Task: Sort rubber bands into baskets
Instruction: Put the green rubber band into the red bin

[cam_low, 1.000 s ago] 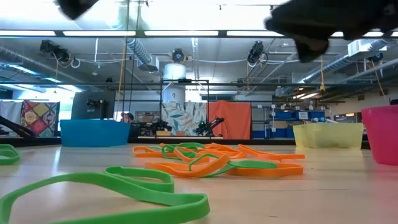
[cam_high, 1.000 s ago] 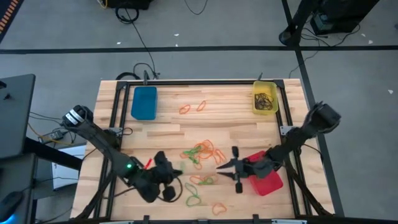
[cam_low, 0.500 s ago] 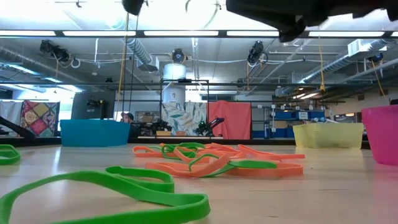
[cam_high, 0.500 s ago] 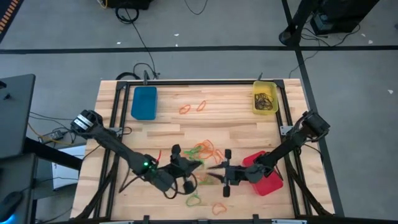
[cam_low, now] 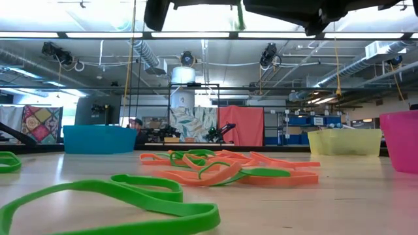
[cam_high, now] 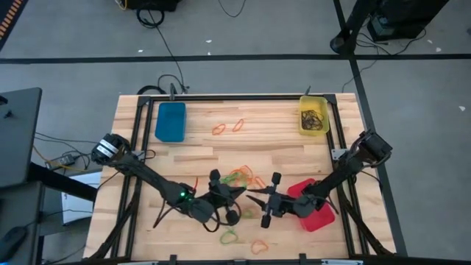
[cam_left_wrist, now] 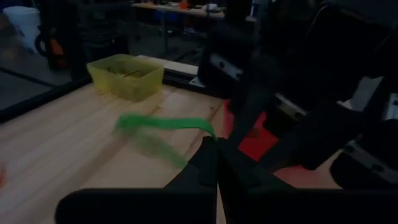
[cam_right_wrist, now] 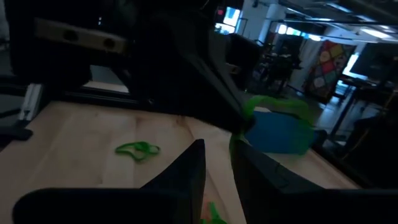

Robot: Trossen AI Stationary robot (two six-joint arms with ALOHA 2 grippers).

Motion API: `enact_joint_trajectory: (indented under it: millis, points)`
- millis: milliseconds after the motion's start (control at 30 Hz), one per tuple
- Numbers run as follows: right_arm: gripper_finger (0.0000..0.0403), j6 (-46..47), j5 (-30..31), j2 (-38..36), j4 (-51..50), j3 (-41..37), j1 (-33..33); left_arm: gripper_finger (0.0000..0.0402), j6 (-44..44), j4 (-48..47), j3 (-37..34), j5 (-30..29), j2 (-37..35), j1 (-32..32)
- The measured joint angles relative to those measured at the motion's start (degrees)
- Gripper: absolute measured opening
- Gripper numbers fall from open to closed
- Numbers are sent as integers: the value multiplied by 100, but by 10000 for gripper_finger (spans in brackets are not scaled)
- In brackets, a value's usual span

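Sorting was barely started: only the yellow basket (cam_high: 313, 118) at 1 o'clock held dark bands, while left fingers (cam_left_wrist: 214, 144), pinched shut, held a green band (cam_left_wrist: 163, 124) mid-bench facing the right fingers (cam_high: 254, 199), slightly parted and empty, orange and green bands (cam_high: 239, 179) still loose.

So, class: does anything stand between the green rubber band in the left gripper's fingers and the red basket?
Yes. The right gripper, fingers apart, faces the left gripper, which pinches the green rubber band. The red basket lies behind the right arm, so that arm blocks the straight path.
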Motion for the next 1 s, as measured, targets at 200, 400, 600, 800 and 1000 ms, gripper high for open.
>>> enact_joint_trajectory:
  millis: [200, 400, 600, 800, 1000]
  points:
    - [92, -8, -27, 0, -20, 0, -64, 7, 24, 176, 2, 236, 0, 2]
    - [92, -5, -225, 0, -21, 0, -83, 7, 25, 183, 2, 327, 0, 2]
    - [34, 0, -282, 0, -21, 0, -87, 7, 25, 177, 2, 342, 0, 2]
    - [7, -565, 943, -99, -626, -2, 148, 18, -170, -143, 2, 383, 0, 4]
    - [4, -670, 2115, -894, -1903, -4, 692, 59, -308, -766, 4, 386, -62, -37]
